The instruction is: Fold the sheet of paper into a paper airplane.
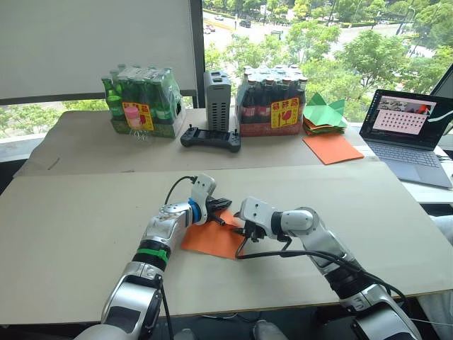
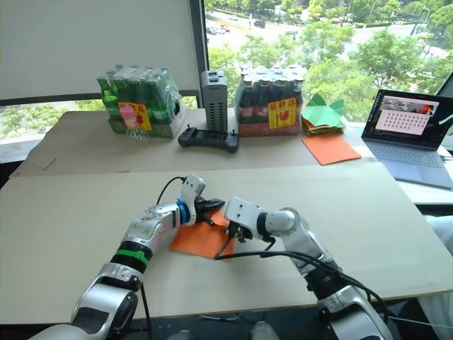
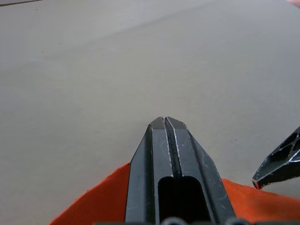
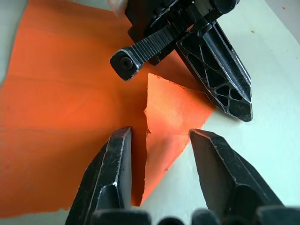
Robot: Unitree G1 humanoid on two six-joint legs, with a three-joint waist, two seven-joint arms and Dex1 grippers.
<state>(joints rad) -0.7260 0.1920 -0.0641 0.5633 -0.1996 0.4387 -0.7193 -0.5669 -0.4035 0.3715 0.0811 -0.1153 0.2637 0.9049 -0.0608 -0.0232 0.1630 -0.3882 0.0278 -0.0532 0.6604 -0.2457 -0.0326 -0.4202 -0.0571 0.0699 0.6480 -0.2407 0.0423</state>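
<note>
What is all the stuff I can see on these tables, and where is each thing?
sheet of paper: one, orange, near table, under both grippers
smooth orange sheet: one, far table, right
green folded papers: a stack, behind that sheet
green bottles: one pack, far left
dark bottles: one pack, far middle
grey box: one, between packs
black controller: one, before the box
laptop: one, open, far right
left gripper: fingers shut
right gripper: fingers open, astride a folded corner
</note>
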